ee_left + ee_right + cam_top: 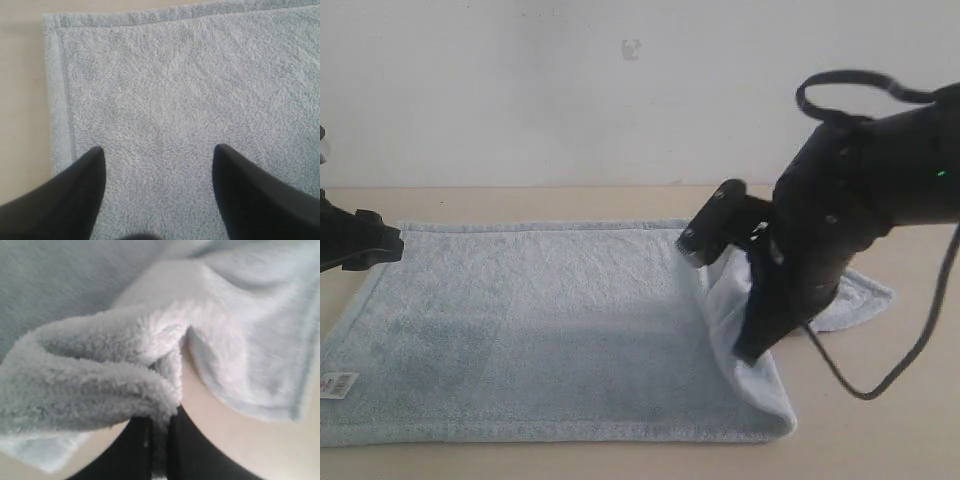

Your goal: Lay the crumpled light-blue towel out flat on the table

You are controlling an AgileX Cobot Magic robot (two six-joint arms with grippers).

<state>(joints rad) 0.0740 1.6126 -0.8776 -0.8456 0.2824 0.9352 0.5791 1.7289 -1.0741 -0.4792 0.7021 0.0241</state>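
Note:
The light-blue towel (pixel 540 330) lies mostly flat on the beige table (pixel 880 420), its white label (pixel 338 384) at the near left corner. Its right end is folded and bunched. My right gripper (pixel 752 350) is shut on that fold; in the right wrist view a thick roll of towel (pixel 95 385) is pinched between the black fingers (pixel 192 450). My left gripper (pixel 159 156) hovers open over the towel's (pixel 180 90) far left corner, nothing between its fingers (pixel 75 185). In the exterior view only the left gripper's black tip (pixel 365 240) shows at the left edge.
A white wall (pixel 570 80) runs behind the table. The right arm's black cable (pixel 910 350) loops down over the bare table to the right of the towel. Bare tabletop (pixel 20 100) shows beside the towel's corner.

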